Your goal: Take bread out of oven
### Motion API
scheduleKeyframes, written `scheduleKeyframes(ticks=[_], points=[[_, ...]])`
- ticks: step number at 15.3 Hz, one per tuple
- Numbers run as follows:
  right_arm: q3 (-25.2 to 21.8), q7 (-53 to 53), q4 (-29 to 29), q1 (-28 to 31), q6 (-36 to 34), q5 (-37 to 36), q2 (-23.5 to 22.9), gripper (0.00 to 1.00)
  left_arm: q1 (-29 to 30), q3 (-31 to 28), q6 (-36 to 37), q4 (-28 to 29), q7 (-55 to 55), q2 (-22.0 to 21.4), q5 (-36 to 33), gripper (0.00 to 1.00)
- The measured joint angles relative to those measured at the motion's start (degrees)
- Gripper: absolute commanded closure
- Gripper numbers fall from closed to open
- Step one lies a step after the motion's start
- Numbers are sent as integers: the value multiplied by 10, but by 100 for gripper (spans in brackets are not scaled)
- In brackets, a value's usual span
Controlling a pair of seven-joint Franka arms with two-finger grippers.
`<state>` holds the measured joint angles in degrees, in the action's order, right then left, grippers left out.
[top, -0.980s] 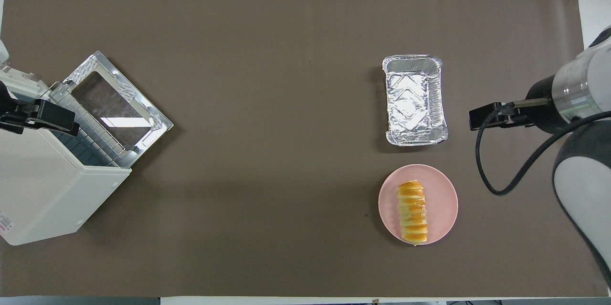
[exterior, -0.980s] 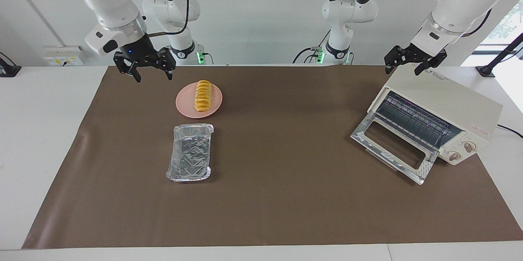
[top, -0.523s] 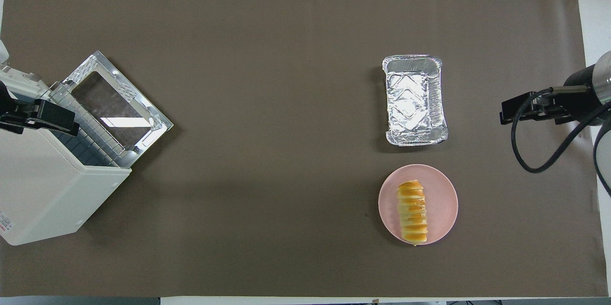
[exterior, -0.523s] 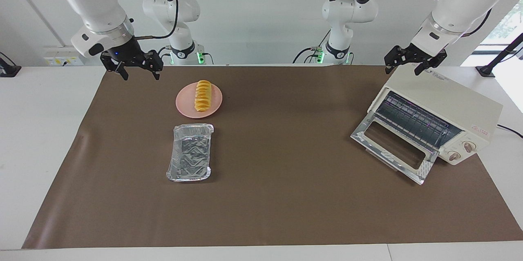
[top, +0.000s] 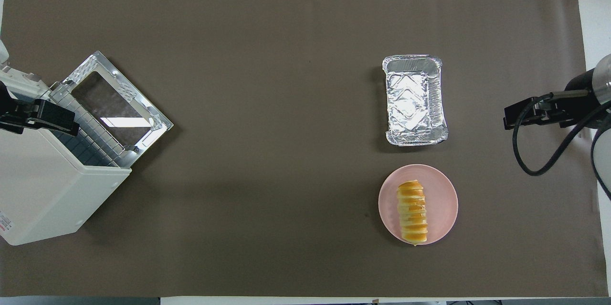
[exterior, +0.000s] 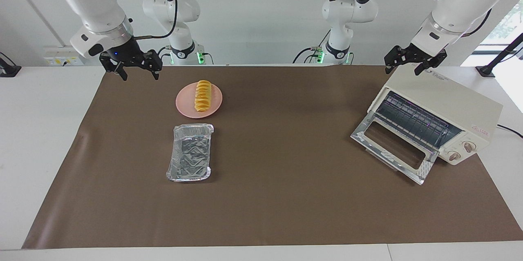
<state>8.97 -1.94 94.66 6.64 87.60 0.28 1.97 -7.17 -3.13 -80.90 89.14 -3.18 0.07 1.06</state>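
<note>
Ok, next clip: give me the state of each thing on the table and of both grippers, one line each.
oven: door dropped open, rack bare.
bread: out of the oven, lying on the pink plate.
pink plate: holds the bread.
foil tray: empty, beside the plate, farther from the robots.
left gripper: open, empty, over the oven's top.
right gripper: open, empty, raised over the mat's edge at the right arm's end.

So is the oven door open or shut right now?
Open. The oven door hangs folded down in front, baring the empty wire rack.
</note>
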Motion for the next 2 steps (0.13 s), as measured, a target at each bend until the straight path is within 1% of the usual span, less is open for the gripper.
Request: scheduleKeyframes(ticks=[2], points=[[0,0,0,0,0,0,0,0,0,0,0,0,0,0,0,0]])
